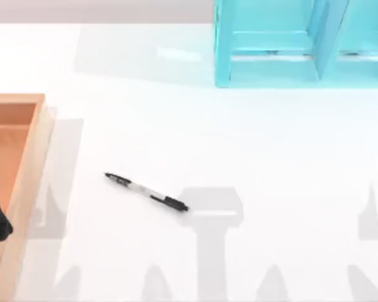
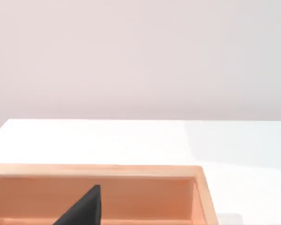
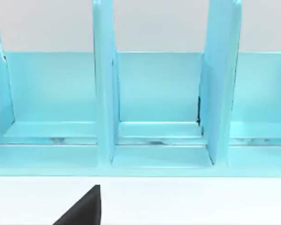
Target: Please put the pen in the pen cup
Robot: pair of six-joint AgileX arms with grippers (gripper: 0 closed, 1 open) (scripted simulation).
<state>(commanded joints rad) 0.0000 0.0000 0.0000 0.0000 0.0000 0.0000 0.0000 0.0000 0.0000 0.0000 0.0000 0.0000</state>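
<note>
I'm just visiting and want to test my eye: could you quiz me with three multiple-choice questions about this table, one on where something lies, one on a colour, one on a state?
1. Where does the pen lie?
A. inside the wooden tray
B. on the bare white table, left of centre
C. in the blue organizer

2. What colour is the divided organizer at the table's far edge?
A. light blue
B. red
C. black

3. How is the pen resting?
A. standing upright
B. held in a gripper
C. lying flat, at a slant

Answers:
1 B: the pen sits on the white table, apart from the wooden tray at the left edge.
2 A: the organizer is light blue, upright dividers splitting it into compartments.
3 C: it lies flat and diagonal, with nothing touching it.
</note>
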